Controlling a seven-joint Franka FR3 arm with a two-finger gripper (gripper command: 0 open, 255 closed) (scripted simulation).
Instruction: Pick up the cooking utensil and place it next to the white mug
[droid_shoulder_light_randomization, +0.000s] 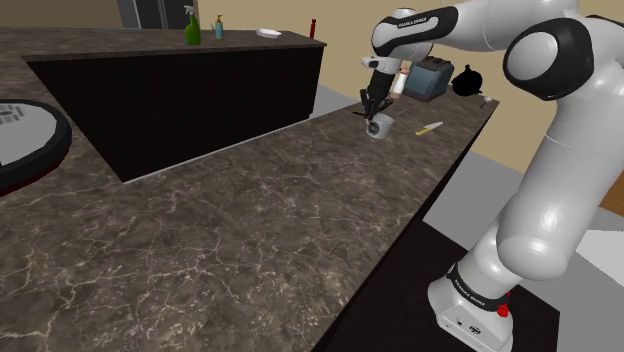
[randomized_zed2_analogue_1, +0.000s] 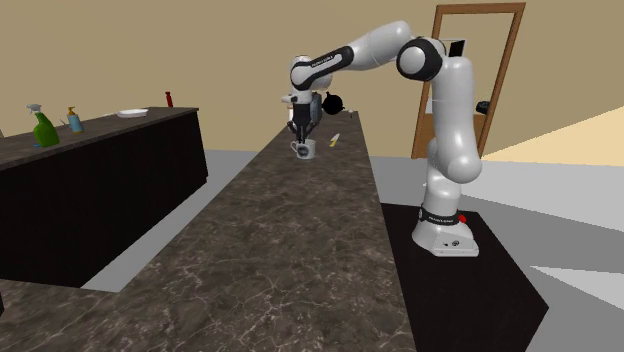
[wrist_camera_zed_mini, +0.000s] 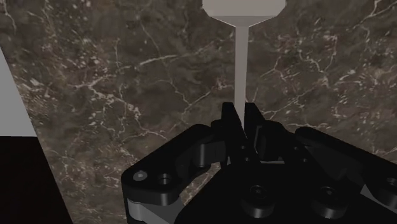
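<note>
Currently my gripper (wrist_camera_zed_mini: 242, 118) is clamped on the thin handle of a plain grey cooking utensil (wrist_camera_zed_mini: 240, 60). Its shaft runs straight out from between my fingertips (wrist_camera_zed_mini: 231, 118) and widens into a flat head at the far end, above the dark veined countertop (wrist_camera_zed_mini: 127, 76). In the shoulder view the white mug (droid_shoulder_light_randomization: 380, 126) stands on the counter just below my fingers.

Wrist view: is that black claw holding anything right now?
Yes, the two black fingers of the gripper clasp the thin grey handle of the cooking utensil between them.
</note>
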